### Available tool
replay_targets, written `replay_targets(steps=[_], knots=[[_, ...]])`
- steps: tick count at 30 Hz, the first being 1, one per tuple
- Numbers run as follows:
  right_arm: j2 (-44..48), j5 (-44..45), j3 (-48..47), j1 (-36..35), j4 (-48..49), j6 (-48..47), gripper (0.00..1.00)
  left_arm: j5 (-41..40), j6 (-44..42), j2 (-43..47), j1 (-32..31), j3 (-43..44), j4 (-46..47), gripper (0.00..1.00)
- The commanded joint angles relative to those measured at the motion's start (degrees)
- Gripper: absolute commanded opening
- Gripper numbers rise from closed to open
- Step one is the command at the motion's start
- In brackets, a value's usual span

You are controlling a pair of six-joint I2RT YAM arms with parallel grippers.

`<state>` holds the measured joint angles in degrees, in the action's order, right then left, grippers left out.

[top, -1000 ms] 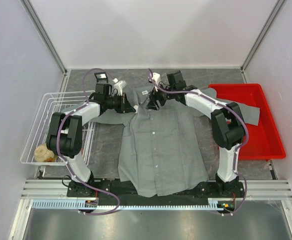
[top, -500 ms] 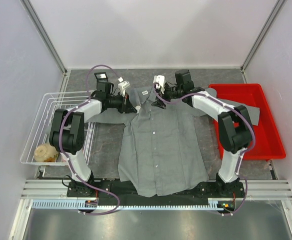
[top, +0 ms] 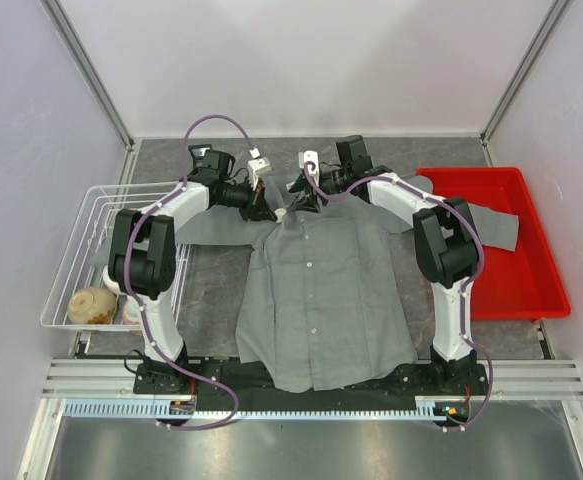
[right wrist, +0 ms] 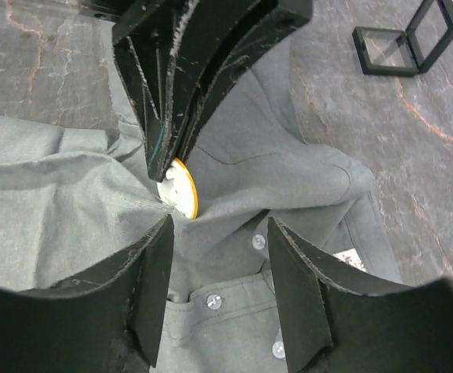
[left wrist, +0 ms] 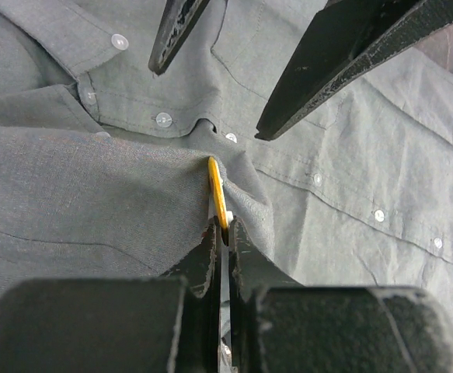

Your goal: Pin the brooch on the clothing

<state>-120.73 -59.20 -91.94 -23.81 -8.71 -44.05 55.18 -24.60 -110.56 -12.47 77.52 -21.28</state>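
Observation:
The grey shirt (top: 316, 290) lies flat, front up, collar at the far end. My left gripper (top: 267, 208) is at the collar, shut on the brooch (left wrist: 217, 193), a thin orange-gold disc seen edge-on, together with a raised fold of shirt fabric (left wrist: 94, 202). My left gripper's tips (left wrist: 222, 225) pinch its lower edge. In the right wrist view the brooch (right wrist: 179, 189) shows a white face with an orange rim under the left fingers (right wrist: 187, 85). My right gripper (right wrist: 222, 264) is open and empty, its jaws either side of the bunched collar, close to the brooch without touching it; it also shows in the top view (top: 299, 203).
A white wire basket (top: 76, 215) at the left holds a tan bowl-like thing (top: 89, 303). A red tray (top: 531, 290) stands at the right with a sleeve draped into it. A small open black-framed case (right wrist: 401, 43) lies on the table beyond the collar.
My right gripper has swung back left toward the left gripper. The left wrist has turned. The collar is now bunched and the neck label is partly hidden in the top view.

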Motion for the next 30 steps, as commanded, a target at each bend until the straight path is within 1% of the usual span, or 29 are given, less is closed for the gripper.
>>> replay_targets(steps=[1,2,3,6,18,25,27,28,29,30], knots=[[-1.0,-5.8,-2.2,-1.2,0.1,-4.8,0.56,2.6,-8.4,-0.8,-0.2,3.4,-4.6,0.03],[-1.1,-5.9,-2.1,-1.3,-0.2,-5.3,0.54,2.1,-8.7,-0.9,-0.3,3.5,-5.0,0.03],[-1.5,-6.1,-2.6,-1.5,-0.4,-5.4,0.49,1.8,-8.9,-1.1,-0.2,3.8,-5.3,0.03],[-2.6,-6.4,-4.1,-1.9,-2.0,-5.5,0.42,1.4,-9.3,-1.5,-0.3,4.5,-5.4,0.03],[-4.8,-5.1,-6.7,-2.6,-7.0,-8.1,0.34,0.9,-12.0,-1.8,-1.1,5.7,-6.2,0.02],[-5.8,-3.7,-8.1,-2.9,-10.0,-10.2,0.34,0.5,-14.7,-1.8,-1.9,6.1,-7.6,0.02],[-6.2,-3.6,-8.7,-3.0,-10.6,-10.7,0.26,0.2,-14.7,-1.8,-1.9,6.2,-7.6,0.02],[-6.3,-3.7,-9.0,-2.9,-11.1,-10.8,0.20,0.3,-14.6,-1.9,-1.9,6.5,-7.6,0.03],[-6.4,-3.8,-9.3,-3.0,-11.2,-10.8,0.03,0.2,-14.5,-1.8,-1.9,6.6,-7.6,0.04],[-6.3,-3.9,-9.3,-3.0,-11.3,-10.8,0.00,0.0,-14.1,-1.9,-1.9,6.7,-7.6,0.06]])
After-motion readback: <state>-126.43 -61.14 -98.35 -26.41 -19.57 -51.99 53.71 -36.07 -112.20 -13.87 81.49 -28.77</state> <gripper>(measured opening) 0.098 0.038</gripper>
